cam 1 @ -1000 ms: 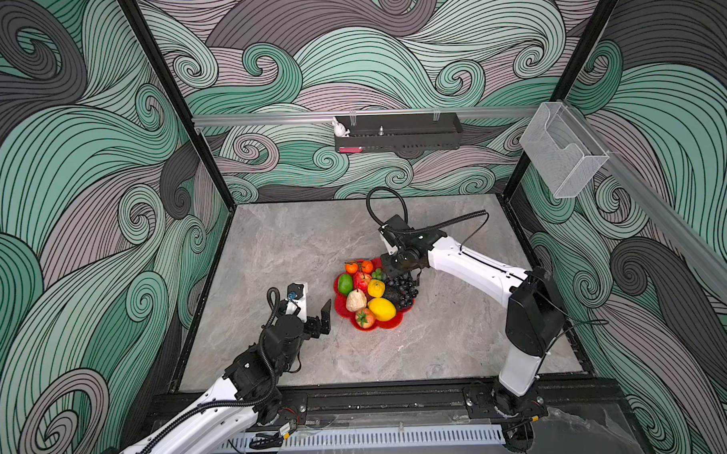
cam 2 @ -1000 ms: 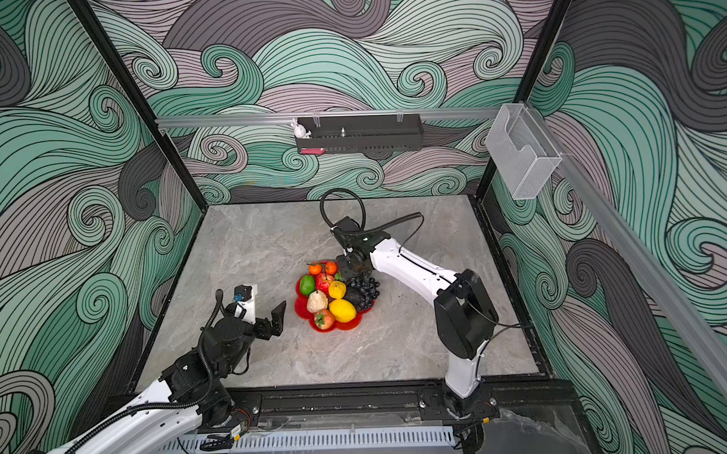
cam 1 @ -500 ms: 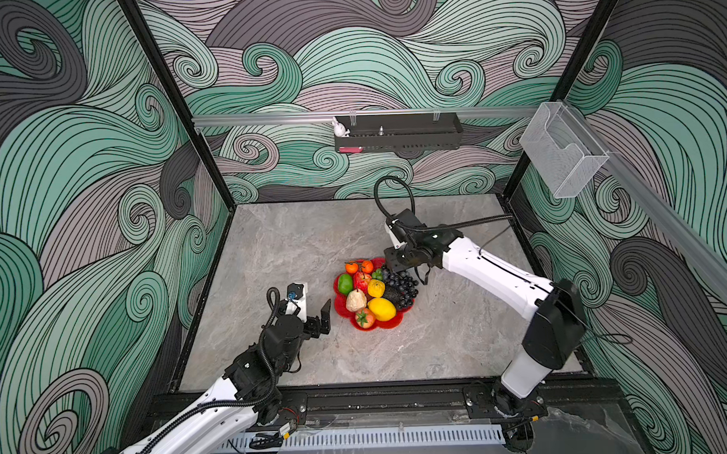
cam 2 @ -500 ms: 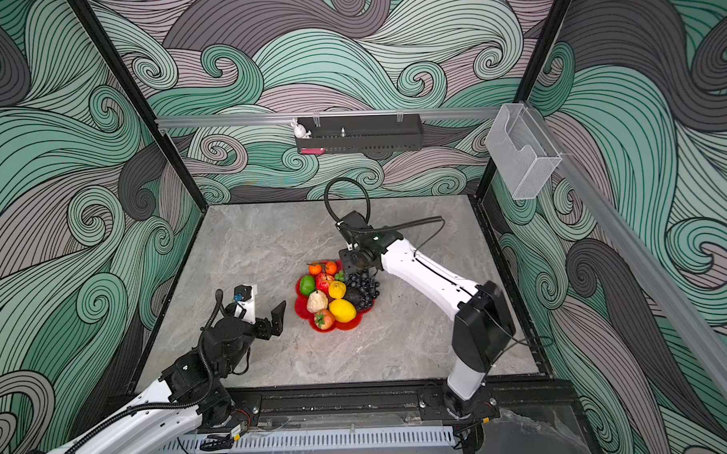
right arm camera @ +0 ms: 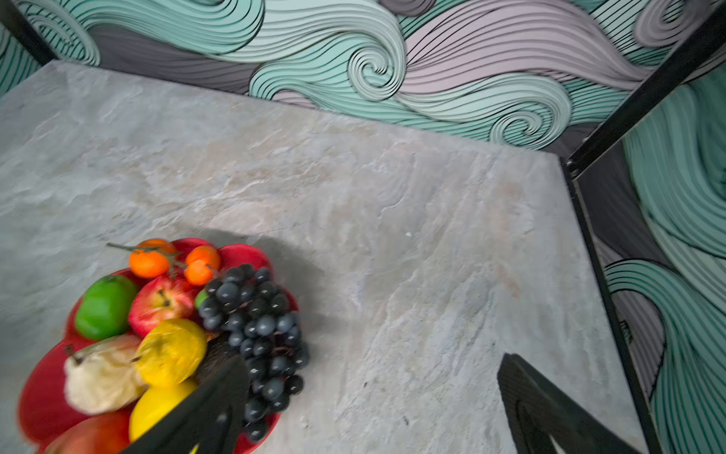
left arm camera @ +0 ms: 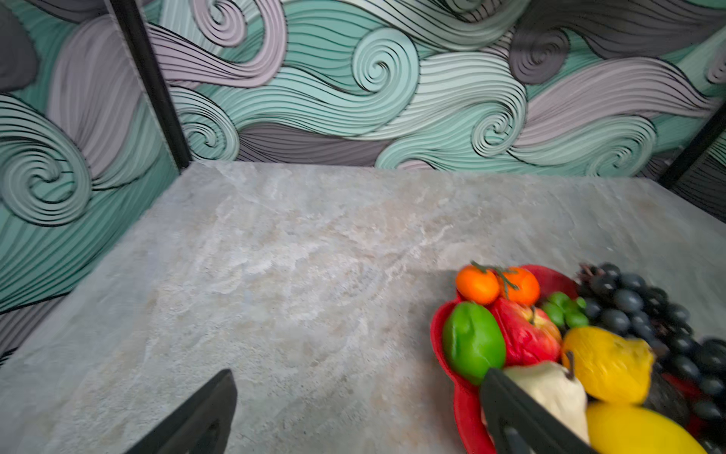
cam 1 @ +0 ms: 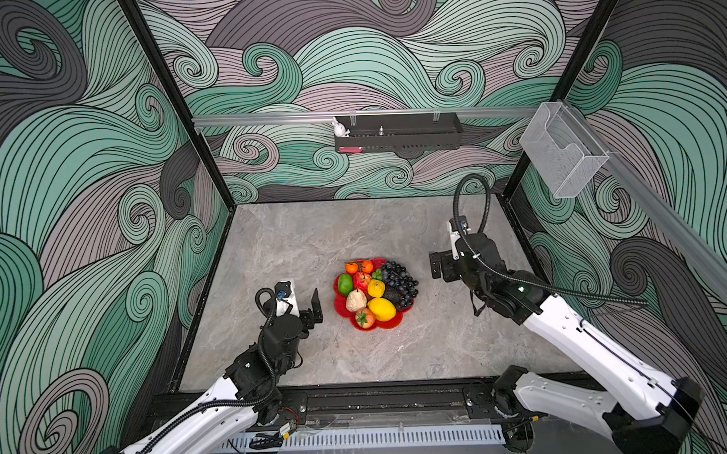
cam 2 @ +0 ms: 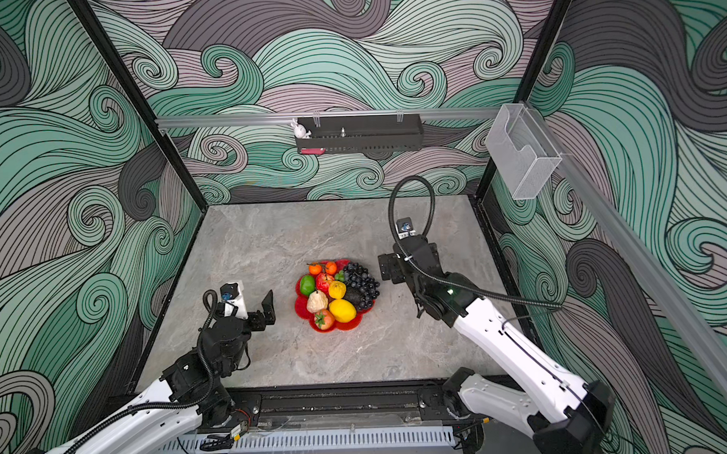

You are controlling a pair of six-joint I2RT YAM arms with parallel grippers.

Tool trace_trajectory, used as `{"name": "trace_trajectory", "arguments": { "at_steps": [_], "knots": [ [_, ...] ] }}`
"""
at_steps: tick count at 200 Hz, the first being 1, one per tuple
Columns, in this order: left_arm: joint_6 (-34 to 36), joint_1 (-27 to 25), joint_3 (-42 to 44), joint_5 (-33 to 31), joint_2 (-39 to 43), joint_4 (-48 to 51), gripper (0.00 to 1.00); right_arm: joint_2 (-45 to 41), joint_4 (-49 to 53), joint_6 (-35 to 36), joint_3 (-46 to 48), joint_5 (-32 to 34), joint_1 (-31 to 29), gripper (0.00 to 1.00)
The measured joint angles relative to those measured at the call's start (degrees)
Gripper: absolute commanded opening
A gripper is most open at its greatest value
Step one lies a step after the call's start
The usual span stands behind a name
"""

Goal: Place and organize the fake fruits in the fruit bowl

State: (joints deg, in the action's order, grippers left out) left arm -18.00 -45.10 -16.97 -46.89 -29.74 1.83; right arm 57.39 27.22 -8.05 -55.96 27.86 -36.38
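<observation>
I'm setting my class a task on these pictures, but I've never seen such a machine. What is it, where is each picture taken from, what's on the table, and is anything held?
These are two robot arms, each ending in a two-fingered pincer. Both top views look down on the whole scene; the other two pictures come from cameras on the arms' wrists, looking out between the fingers. On the grey table sits a red fruit bowl full of fake fruits: grapes, lemon, pear and others. The left pincer and right pincer both stand open, holding nothing.
</observation>
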Motion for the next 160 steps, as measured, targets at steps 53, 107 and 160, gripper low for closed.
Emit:
{"name": "trace_trajectory", "arguments": {
  "at_steps": [53, 107, 160],
  "knots": [
    [2.3, 11.9, -5.6, -6.2, -16.0, -8.8, 0.99, -6.3, -19.6, 5.1, 16.7, 6.1, 5.9, 1.0],
    [3.0, 30.4, -8.3, -0.7, -29.5, -12.7, 0.99, 2.2, -31.7, 6.6, 28.0, 8.1, 18.0, 1.0],
    [5.8, 39.5, -8.3, 8.6, -42.0, -20.8, 0.99, 12.1, -42.5, 6.5, 30.8, 6.4, 25.0, 1.0]
  ]
}}
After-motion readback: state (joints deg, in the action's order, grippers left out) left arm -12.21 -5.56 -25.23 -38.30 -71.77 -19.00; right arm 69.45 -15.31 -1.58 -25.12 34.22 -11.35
